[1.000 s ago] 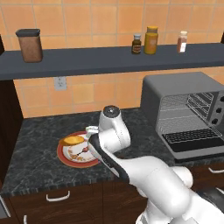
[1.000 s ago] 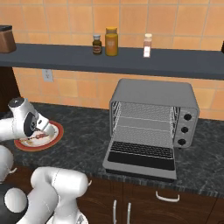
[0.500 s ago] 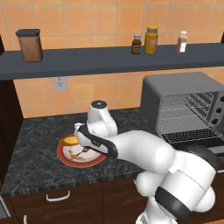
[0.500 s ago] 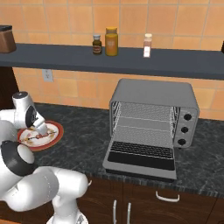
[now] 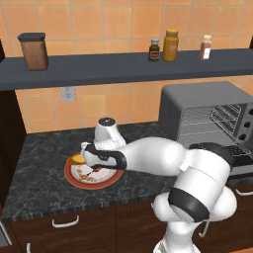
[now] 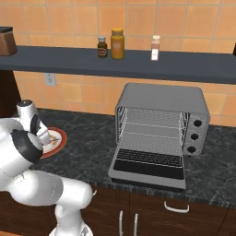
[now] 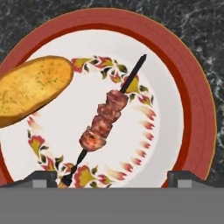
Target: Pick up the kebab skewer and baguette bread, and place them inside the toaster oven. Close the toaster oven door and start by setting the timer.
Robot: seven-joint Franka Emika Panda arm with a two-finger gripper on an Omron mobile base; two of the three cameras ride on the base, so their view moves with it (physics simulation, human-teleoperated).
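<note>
**Open gripper held low over plate; skewer and bread not grasped**

The two-finger dark gripper is seen in the hand view with its fingertips set wide apart at the lower edge, nothing between them. Its jaws are spread to full width and nothing is held.

A round white plate with a red rim and floral border is observed directly beneath the hand, resting on the dark speckled stone counter. On the plate, the thin dark kebab skewer threaded with reddish-brown meat chunks lies near the centre, its stick running from 1 o'clock to 7 o'clock in the hand view. The lower tip of the stick reaches the plate's border just beside the left fingertip; contact cannot be confirmed. The golden-orange elongated baguette bread is recorded at 10 o'clock on the plate, overlapping the red rim, apart from the skewer.

In the left base view the gripper sits over the plate, the bread showing at the plate's 10 o'clock edge.

The boxy grey metal toaster oven stands on the counter at 3 o'clock from the plate, well apart from it. Its dark glass door in a grey frame is folded down flat, open, and wire racks are visible inside. Three round knobs are noted on its right panel.
</note>
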